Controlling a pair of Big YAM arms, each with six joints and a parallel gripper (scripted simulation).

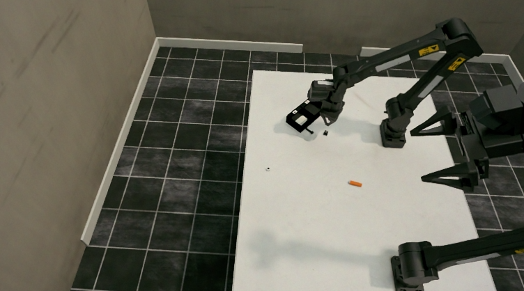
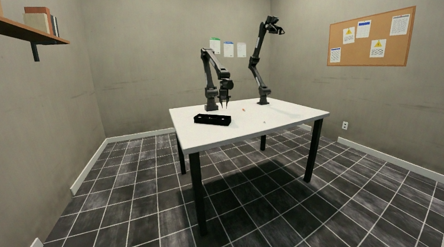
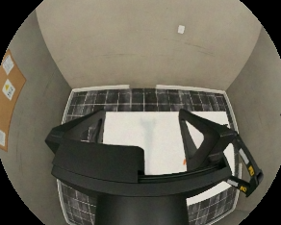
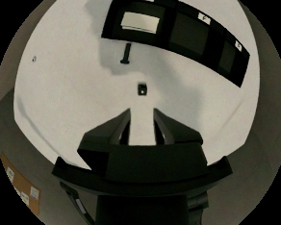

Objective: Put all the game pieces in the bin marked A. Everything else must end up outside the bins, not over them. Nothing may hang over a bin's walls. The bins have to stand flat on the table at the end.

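The joined black bins [image 1: 292,121] [image 2: 212,122] [image 4: 214,47] stand on the table. A pale flat block [image 1: 301,120] [image 4: 140,22] is in the end compartment. A black bolt-like piece [image 1: 309,131] [image 4: 126,53] lies beside that end. A small black cube-like piece [image 1: 325,132] [image 4: 142,89] lies apart from it. My right gripper [image 2: 224,106] [image 4: 141,112] is above the table near the cube, part open and empty. A small white piece [image 1: 267,169] [image 2: 264,122] [image 4: 34,59] and an orange cylinder [image 1: 355,183] [image 2: 243,109] [image 3: 185,162] lie farther off. My left gripper [image 1: 416,156] [image 3: 142,111] is wide open, empty and high up.
The bins have white labels on one long wall; I cannot read them surely. The white table [image 1: 293,210] [image 2: 288,113] bears both arm bases. The right arm partly hides the bins in the top view. The left arm stands raised, away from the bins.
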